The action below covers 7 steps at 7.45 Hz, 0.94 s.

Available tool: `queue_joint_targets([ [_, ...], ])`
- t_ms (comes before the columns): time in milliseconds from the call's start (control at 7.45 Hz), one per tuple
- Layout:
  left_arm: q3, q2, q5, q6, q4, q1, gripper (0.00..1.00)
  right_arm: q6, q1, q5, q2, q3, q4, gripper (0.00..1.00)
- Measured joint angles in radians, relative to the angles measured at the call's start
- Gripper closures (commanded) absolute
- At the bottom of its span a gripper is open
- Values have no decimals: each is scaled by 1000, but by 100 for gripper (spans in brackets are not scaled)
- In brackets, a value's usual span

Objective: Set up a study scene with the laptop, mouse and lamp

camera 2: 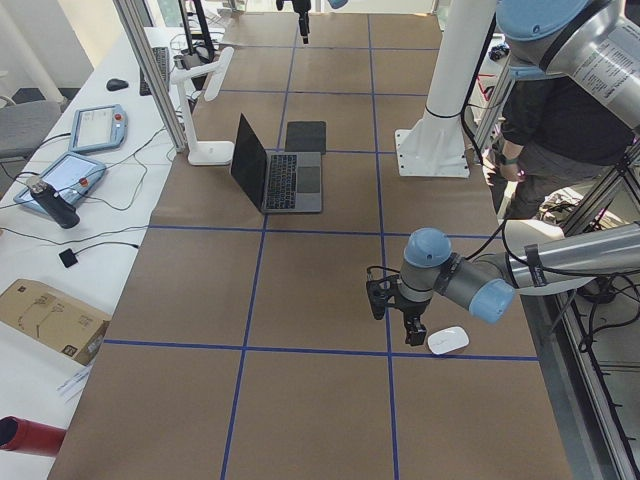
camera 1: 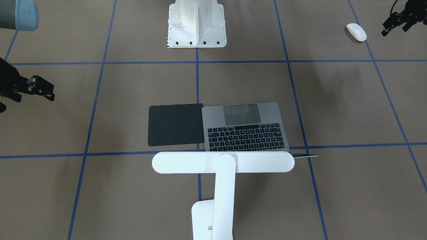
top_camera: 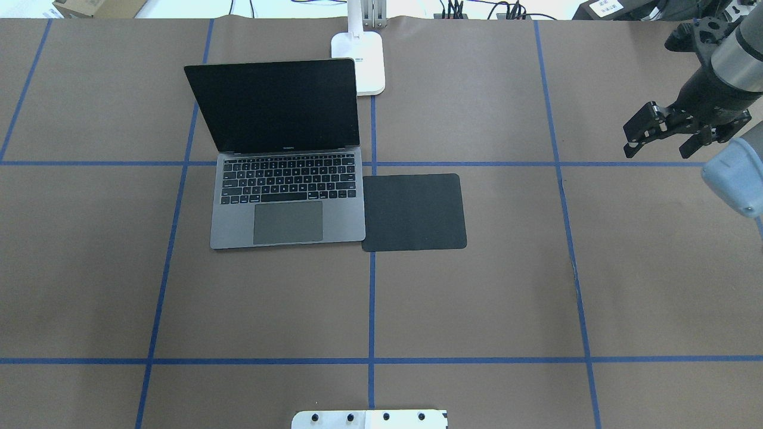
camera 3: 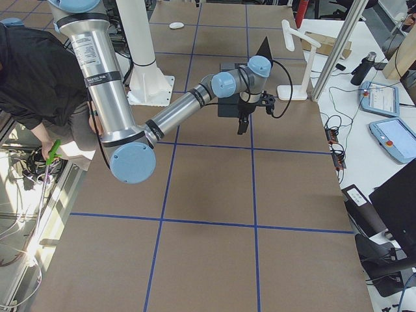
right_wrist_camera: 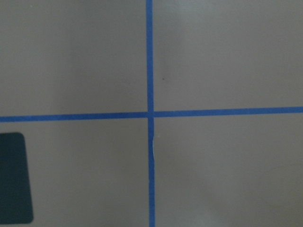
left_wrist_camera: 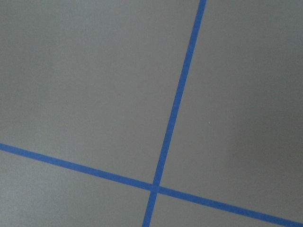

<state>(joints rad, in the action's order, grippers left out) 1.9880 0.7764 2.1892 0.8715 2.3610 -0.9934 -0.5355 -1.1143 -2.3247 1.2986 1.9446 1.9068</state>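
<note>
Well, in the front-facing view the white mouse [camera 1: 356, 32] lies on the worktop [camera 1: 333, 100] well apart from the open laptop [camera 1: 245, 128], black mat [camera 1: 175, 124] and desk lamp [camera 1: 223, 162], just beside the left gripper [camera 1: 395, 30], whose jaws stand apart and empty. Overhead, the right gripper [top_camera: 658, 146] hangs with jaws apart too, holding nothing. From the left side view, I judge the left jaws should straddle the mouse's narrow sides, centred and low, lest its glossy shell slip.
</note>
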Motion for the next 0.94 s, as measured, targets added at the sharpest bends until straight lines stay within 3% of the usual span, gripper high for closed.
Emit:
queue_joint_targets([
  [537,-64,-1,94,15,5,162,0,2,2,-9,17,10,-1,0],
  [939,-153,55,128,16,23,230,0,2,3,-13,16,13,-2,0],
])
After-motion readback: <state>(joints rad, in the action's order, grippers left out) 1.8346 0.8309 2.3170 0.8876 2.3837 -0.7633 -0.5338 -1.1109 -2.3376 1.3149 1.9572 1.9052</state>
